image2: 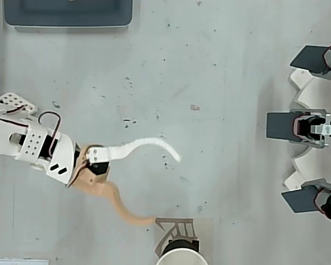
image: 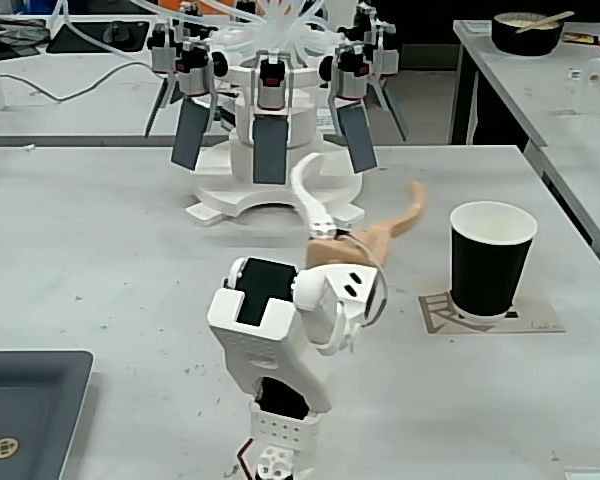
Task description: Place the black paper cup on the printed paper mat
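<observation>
Gripper [image2: 168,190] is about half open and empty; black cup [image: 491,261] stands on the paper mat [image: 435,313], task apparently done.

A pale grey, speckled tabletop [image: 100,230] fills the scene under even light — 2 more tables stand behind [image: 70,90] and at right [image: 540,80] in the fixed view, with dark floor between them.
</observation>
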`<state>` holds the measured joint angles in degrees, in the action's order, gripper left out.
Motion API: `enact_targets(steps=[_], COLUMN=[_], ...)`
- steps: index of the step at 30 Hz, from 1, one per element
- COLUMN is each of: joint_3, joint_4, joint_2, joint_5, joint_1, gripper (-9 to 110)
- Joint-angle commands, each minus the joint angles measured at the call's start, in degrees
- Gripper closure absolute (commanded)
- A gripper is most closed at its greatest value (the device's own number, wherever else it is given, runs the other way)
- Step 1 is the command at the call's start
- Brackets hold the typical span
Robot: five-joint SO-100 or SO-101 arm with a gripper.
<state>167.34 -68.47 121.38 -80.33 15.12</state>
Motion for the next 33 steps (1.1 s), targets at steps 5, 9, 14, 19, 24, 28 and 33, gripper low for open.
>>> enact_targets(steps=[5, 9, 14, 19, 24, 28, 33], joint_3=[-0.6, -1.8, -7.3, -17.9, -27.8, -34.7, -41.4], joint_4=[-1.1, 0.5, 1.1, 2.7, 6.3, 9.6, 12.7], joint_2=[1.9, 1.1, -4.3, -12.7, -19.3, -25.0, -30.7], joint_5=[-0.3, -1.3, -3.3, -4.0, -4.0, -4.0, -4.0], joint_1=[-8.8, -13.1, -17.5, -18.9, -21.6, -22.6, -22.4], gripper=[74, 75, 76, 76, 77, 79, 80])
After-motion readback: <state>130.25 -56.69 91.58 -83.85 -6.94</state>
